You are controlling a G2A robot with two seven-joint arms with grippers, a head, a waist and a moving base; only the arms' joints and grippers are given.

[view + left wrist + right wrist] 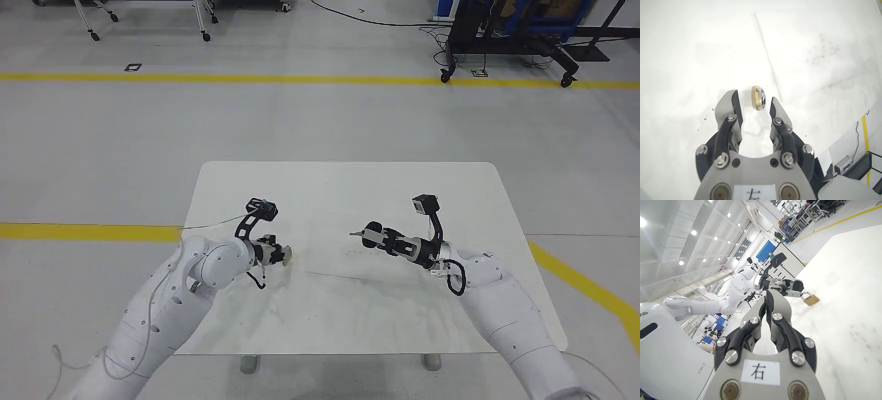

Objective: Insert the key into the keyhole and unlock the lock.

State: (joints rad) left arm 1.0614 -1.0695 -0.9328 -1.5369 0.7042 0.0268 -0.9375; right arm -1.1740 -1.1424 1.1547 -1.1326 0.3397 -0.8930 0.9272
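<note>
A small brass padlock (755,99) with a silver shackle (763,99) rests on the white table (400,190), left of centre. My left gripper (754,96) is open, one finger on each side of the padlock with a gap on both sides. The right wrist view shows the padlock (811,300) on the table just off the left gripper (797,290). My right gripper (363,236) hovers right of centre, pointing at the left arm. It is shut, and a thin key tip (352,236) sticks out of it. Its fingers (770,298) are pressed together and hide the rest of the key.
A faint crease (765,56) runs across the table cover near the padlock. Bare table (320,215) separates the two grippers. Yellow floor lines (300,78) and wheeled racks (510,45) lie beyond the table's far edge.
</note>
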